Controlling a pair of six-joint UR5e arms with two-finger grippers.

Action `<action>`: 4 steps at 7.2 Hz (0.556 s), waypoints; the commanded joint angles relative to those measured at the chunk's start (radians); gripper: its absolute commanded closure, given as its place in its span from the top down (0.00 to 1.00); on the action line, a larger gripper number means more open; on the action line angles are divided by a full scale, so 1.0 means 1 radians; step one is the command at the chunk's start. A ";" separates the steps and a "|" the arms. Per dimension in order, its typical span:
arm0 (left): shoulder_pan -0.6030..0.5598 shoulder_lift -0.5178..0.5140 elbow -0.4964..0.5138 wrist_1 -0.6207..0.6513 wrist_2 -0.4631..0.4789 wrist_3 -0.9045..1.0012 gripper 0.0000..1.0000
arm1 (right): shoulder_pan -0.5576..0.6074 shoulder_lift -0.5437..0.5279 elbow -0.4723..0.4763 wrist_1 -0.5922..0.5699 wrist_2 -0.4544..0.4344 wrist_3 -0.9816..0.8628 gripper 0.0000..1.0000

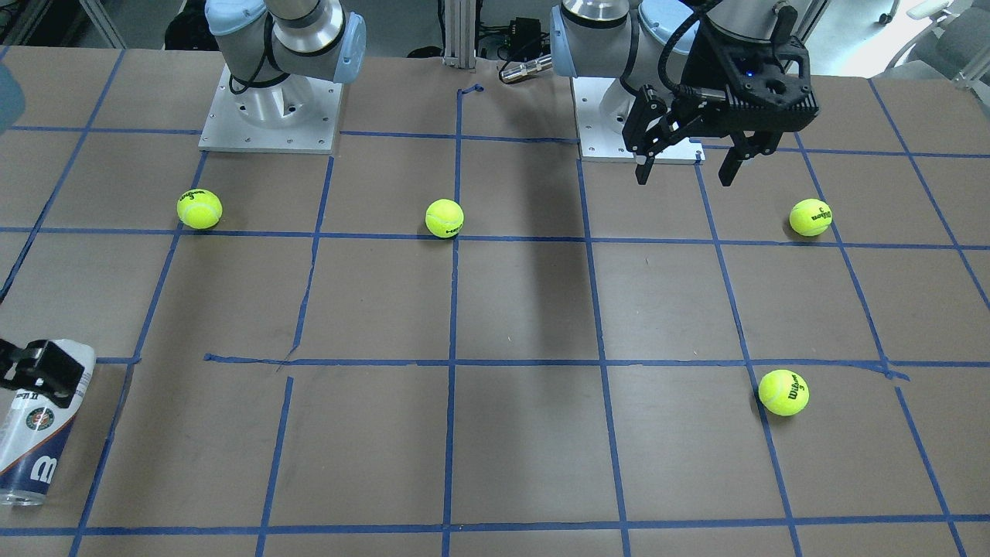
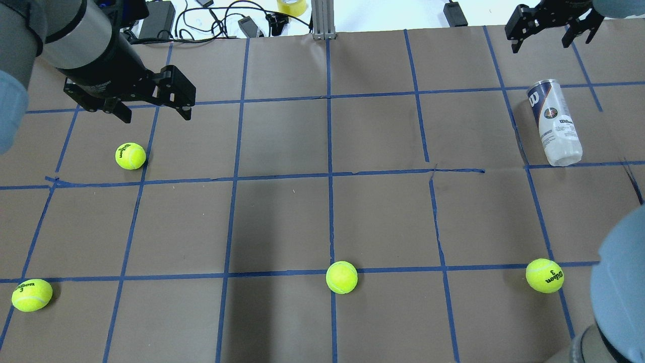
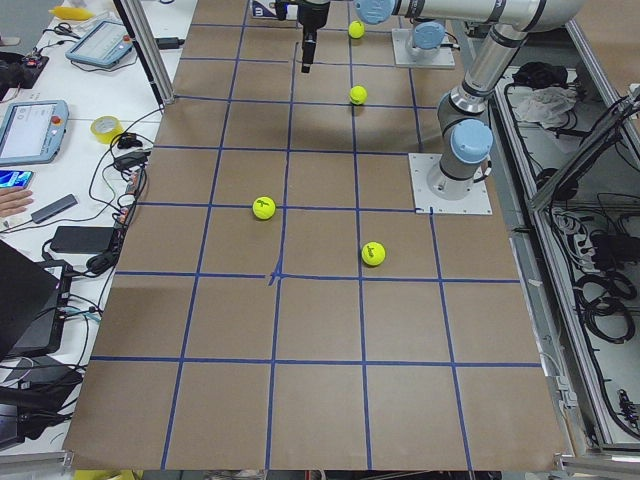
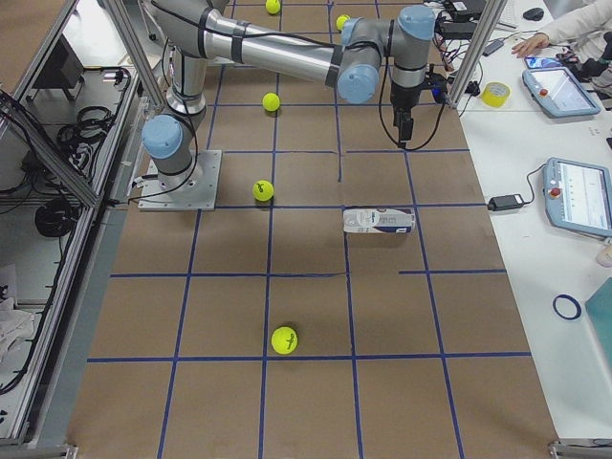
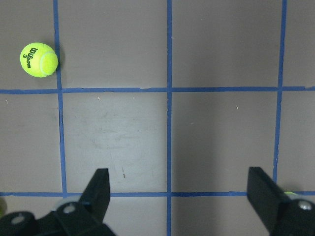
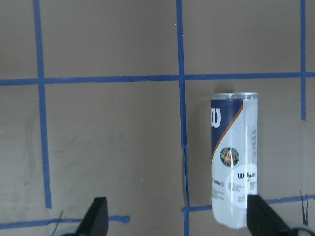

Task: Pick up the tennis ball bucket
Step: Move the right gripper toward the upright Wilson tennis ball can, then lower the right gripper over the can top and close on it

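The tennis ball bucket (image 2: 554, 122), a clear can with a white, navy and orange label, lies on its side at the far right of the table. It also shows in the front view (image 1: 31, 441), the right side view (image 4: 379, 221) and the right wrist view (image 6: 235, 162). My right gripper (image 2: 541, 43) is open and empty. It hangs above the table near the can without touching it. In the right wrist view the can lies ahead of the right-hand fingertip (image 6: 261, 216). My left gripper (image 2: 153, 113) is open and empty, above the far left.
Several yellow-green tennis balls lie on the brown, blue-taped table: one (image 2: 130, 156) just near of the left gripper, one (image 2: 31, 295) near left, one (image 2: 341, 277) near middle, one (image 2: 544, 275) near right. Cables and a tape roll (image 2: 291, 6) lie past the far edge.
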 commanded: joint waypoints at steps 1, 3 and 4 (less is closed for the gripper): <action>0.001 0.000 0.002 0.001 0.002 0.002 1.00 | -0.072 0.156 -0.105 -0.030 0.007 -0.049 1.00; 0.003 -0.001 0.003 0.001 -0.001 0.002 1.00 | -0.097 0.237 -0.104 -0.103 0.004 -0.102 1.00; 0.003 0.000 0.005 0.002 -0.001 0.002 1.00 | -0.098 0.251 -0.095 -0.117 0.000 -0.109 1.00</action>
